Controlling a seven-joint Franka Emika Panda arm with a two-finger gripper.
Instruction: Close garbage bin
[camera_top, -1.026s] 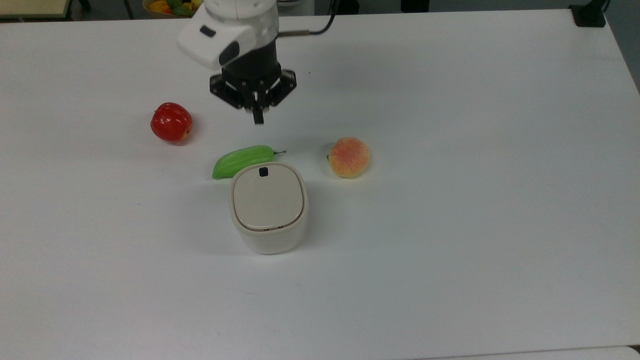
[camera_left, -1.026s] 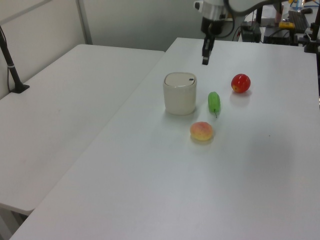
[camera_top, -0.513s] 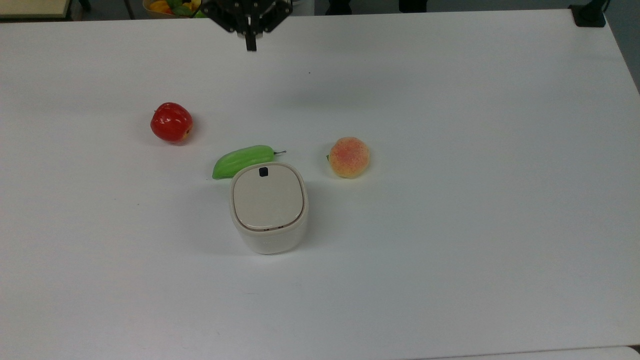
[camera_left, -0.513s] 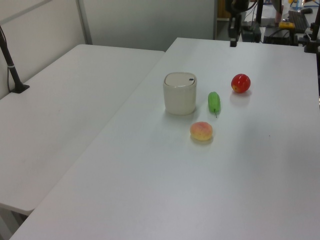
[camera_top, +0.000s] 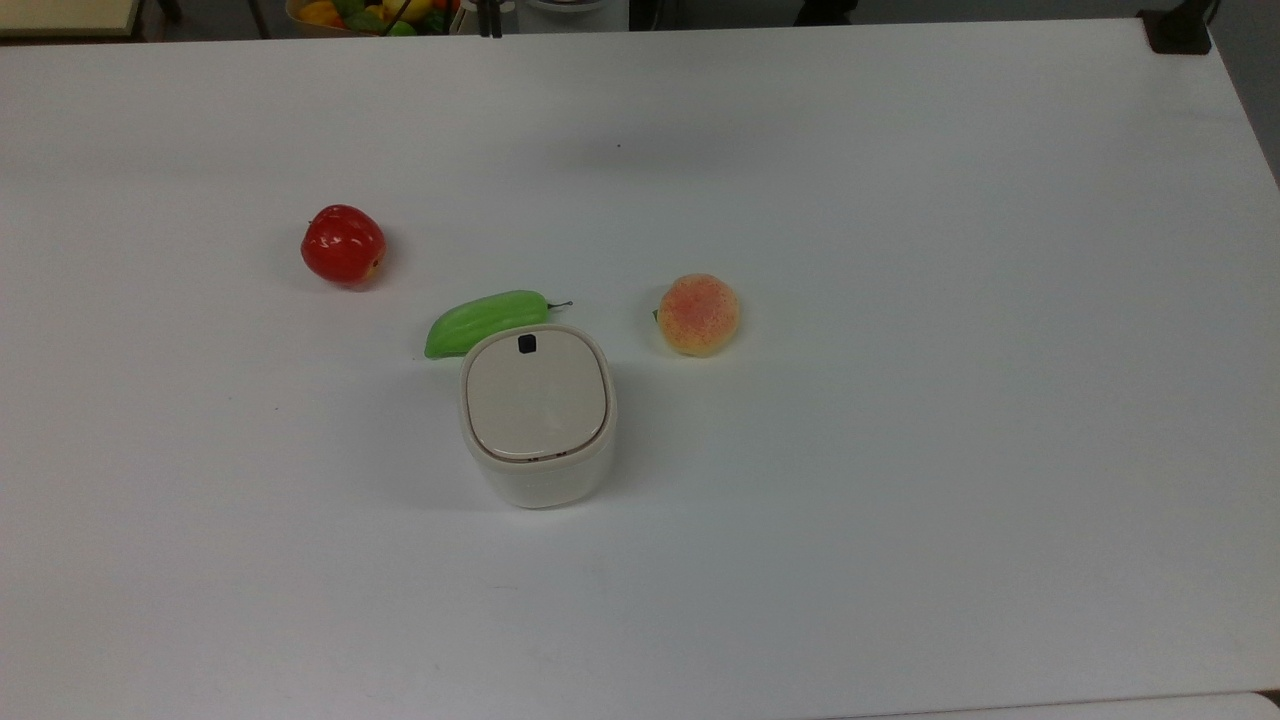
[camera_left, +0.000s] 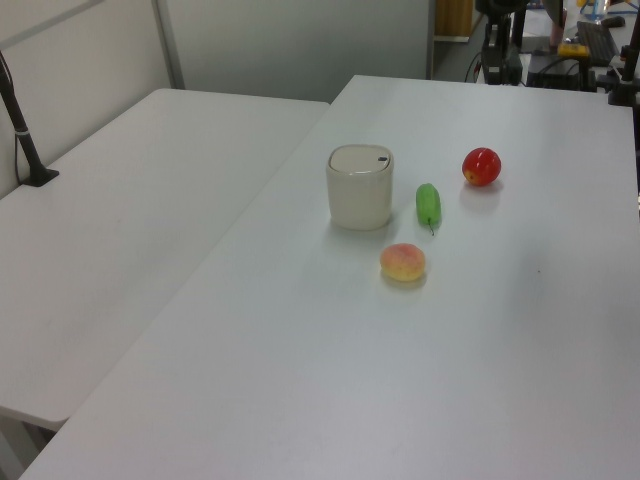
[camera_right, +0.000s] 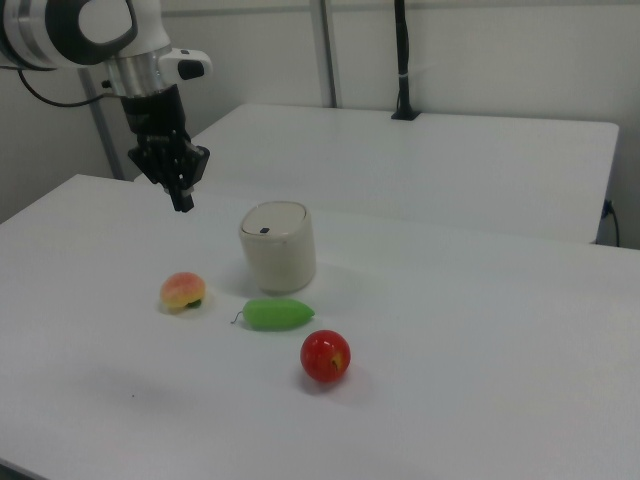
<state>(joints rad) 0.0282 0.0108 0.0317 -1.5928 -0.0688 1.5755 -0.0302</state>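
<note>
Going left to right across the top view, a red apple sat alone on the white surface, well apart from the rest. Next came a green cucumber-shaped fruit, lying on its side just beside the far edge of the garbage bin; whether the two touched could not be told. The bin stood upright near the middle of the surface, cream-white with rounded corners, its flat beige lid lying down level on the rim so that nothing of the inside showed. A small black square latch sat on the lid at the edge nearest the green fruit. Further toward the top view's right lay a peach, apart from the bin. At the top view's upper left edge, beyond the surface, a bowl held mixed yellow, green and orange fruit. In the right view the tool hung in the air toward the right view's left, above the surface and clear of the bin, fingers pointing down and pressed together, holding nothing.
</note>
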